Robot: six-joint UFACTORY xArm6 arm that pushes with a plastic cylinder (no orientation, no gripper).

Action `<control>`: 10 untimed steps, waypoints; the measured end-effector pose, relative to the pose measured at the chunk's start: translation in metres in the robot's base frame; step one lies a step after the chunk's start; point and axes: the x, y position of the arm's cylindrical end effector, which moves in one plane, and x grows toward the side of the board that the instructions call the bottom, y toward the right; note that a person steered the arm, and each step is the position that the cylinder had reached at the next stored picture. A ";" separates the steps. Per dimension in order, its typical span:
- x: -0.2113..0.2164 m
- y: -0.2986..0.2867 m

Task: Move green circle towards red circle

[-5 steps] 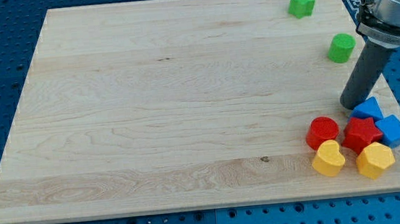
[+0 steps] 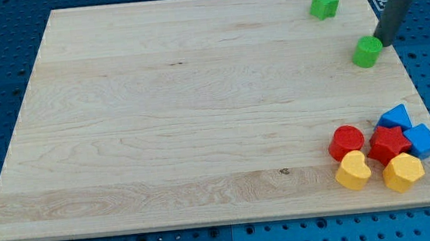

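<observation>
The green circle (image 2: pixel 366 51) lies near the board's right edge, in the upper right. My tip (image 2: pixel 384 42) stands just to its upper right, touching or almost touching it. The red circle (image 2: pixel 346 141) lies at the lower right, well below the green circle, at the left of a cluster of blocks.
A green star-like block (image 2: pixel 324 4) lies near the top right corner. Around the red circle lie a red star (image 2: pixel 389 143), two blue blocks (image 2: pixel 395 116) (image 2: pixel 421 141), a yellow heart (image 2: pixel 353 171) and a yellow hexagon (image 2: pixel 403 173). The board's right edge (image 2: pixel 413 80) is close by.
My tip has moved up the view from beside the blue block to the green circle's upper right. The blocks have not visibly moved.
</observation>
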 end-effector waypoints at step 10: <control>0.109 -0.110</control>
